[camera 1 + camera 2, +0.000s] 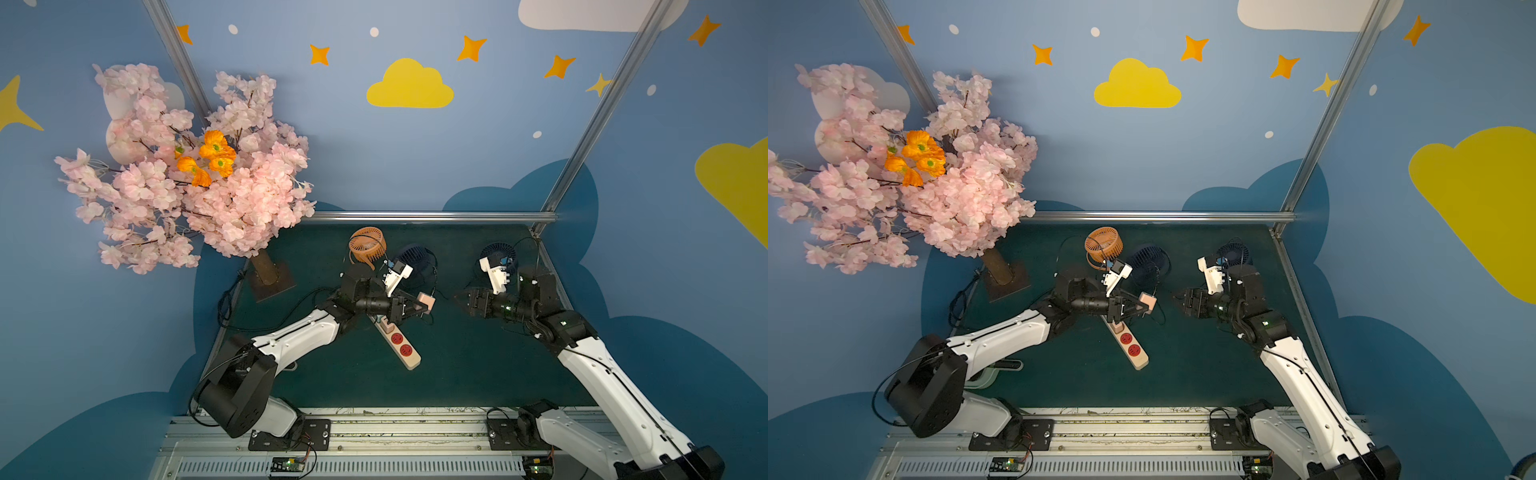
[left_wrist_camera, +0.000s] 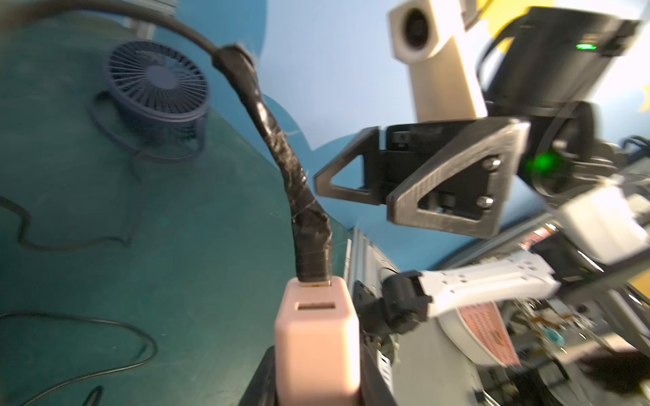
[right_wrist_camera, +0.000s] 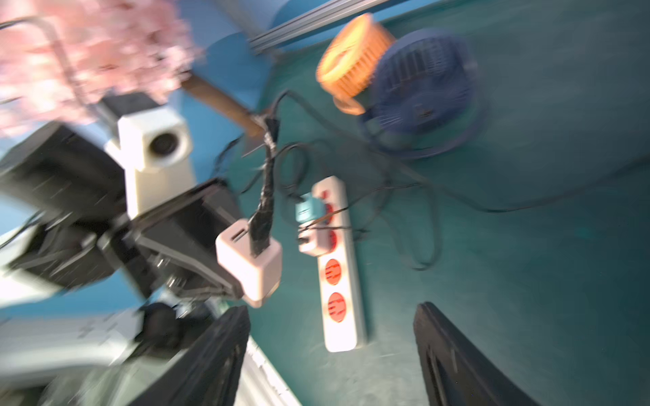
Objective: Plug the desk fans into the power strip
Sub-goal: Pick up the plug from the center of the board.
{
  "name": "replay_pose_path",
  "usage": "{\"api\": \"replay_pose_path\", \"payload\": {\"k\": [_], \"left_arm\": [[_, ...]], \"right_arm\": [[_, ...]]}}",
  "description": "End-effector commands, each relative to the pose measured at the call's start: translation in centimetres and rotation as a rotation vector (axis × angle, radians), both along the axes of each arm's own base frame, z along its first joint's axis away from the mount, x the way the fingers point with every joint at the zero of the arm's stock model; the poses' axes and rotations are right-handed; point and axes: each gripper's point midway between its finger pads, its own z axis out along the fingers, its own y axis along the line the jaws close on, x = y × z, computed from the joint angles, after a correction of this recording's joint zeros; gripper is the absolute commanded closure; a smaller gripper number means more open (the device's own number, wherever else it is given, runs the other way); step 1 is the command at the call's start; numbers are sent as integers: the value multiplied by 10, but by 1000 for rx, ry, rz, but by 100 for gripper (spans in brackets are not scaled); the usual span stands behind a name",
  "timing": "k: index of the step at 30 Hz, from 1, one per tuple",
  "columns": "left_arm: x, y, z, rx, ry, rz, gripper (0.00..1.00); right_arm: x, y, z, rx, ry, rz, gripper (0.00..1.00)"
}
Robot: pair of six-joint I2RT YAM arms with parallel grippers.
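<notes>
Long flat cream-beige power strip point(image 1: 400, 344) with red sockets lies diagonal below left gripper point(image 1: 420, 307), fingers clamped on pale pink plug adapter point(image 1: 427, 300); right gripper point(image 1: 460, 300) spread open, holding nothing, farther away.

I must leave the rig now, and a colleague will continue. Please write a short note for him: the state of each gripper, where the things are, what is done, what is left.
Left gripper: shut on the pink adapter, held in the air beside the power strip; a taped black cable is plugged into the adapter.
Right gripper: open, empty, facing the adapter with a gap between.
Power strip: flat on the green mat. Two adapters already sit in the sockets near its cord end; two red sockets are free.
Done: adapter picked up.
Left: push it into a free socket.
</notes>
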Motion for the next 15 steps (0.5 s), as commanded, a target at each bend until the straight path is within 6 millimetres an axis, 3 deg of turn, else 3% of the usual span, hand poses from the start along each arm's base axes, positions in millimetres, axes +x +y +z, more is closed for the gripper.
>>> {"api": "replay_pose_path", "payload": {"k": [1,10,15], "left_arm": [[-39,5,33,-63,-4,-239,91],[-50,7,52,-75,1,-314,90],[-52,7,53,-79,11,-330,90]], "right_arm": [[-35,29,29,169,-28,298,22],[-67,54,50,246,67,537,26],[-72,67,60,269,51,592,36]]}}
